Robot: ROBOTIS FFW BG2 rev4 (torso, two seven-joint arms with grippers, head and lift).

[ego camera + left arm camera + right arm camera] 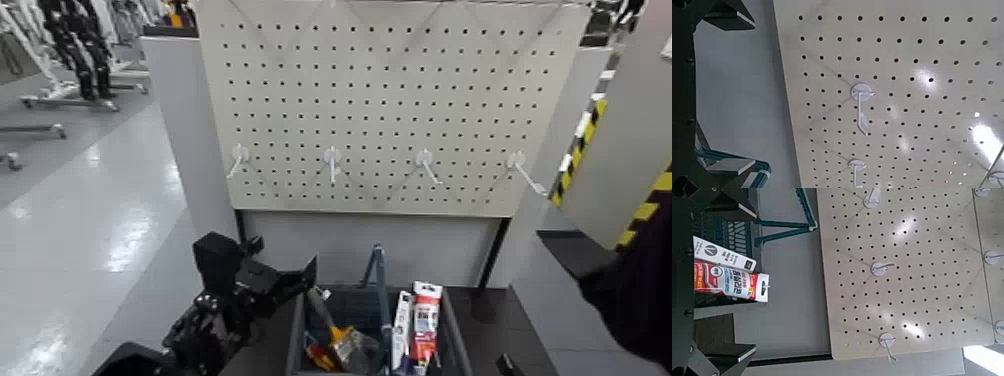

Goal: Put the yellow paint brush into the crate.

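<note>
Head view: yellow paint brush (pixel 347 345), greyish bristles, in crate (pixel 458 345); left gripper (pixel 308 281), jaws open.

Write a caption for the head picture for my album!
Black left jaws open above a blue-grey plastic crate where the yellow-banded paint brush lies.

On the one pegboard (pixel 390 100), taken as a clock face, there are four white hooks: one at eight o'clock (pixel 240 158), one at seven (pixel 333 160), one at five (pixel 425 160) and one at four (pixel 517 162). At six o'clock below it is one crate (pixel 462 352) with one tall handle (pixel 380 290). Inside are one paint brush (pixel 340 333) towards ten o'clock, and one red-and-white tube (pixel 426 320) and one slim white box (pixel 402 330) towards two; the smaller items overlap too much to count. Of grippers there are two, the left gripper (pixel 308 283) at seven o'clock in the head view, the right gripper (pixel 508 366) at five.
</note>
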